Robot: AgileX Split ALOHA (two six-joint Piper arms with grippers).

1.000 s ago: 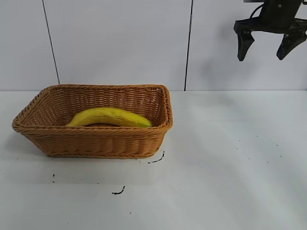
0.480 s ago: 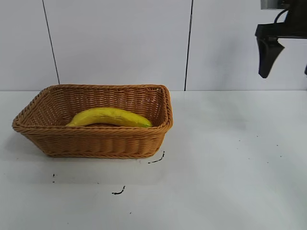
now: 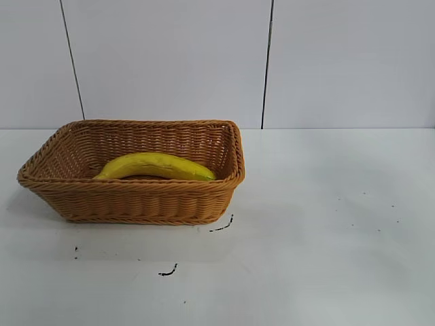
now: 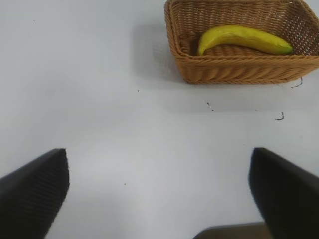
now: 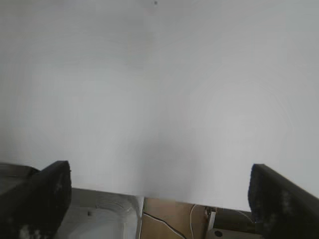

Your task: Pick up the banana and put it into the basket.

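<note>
The banana (image 3: 155, 166) is lying inside the basket (image 3: 136, 201), so the placing step is looking done and nothing is left but parking the arms. Its long axis is running along the basket's length, dark tip pointing toward the basket's right end in the exterior view, the curve arching upward. The right gripper (image 5: 158, 199) is hanging over bare table (image 3: 326, 224) with fingers wide apart and empty (it is out of the exterior view). The left gripper (image 4: 158, 191) is sitting parked, fingers also spread, well apart from the basket.
</note>
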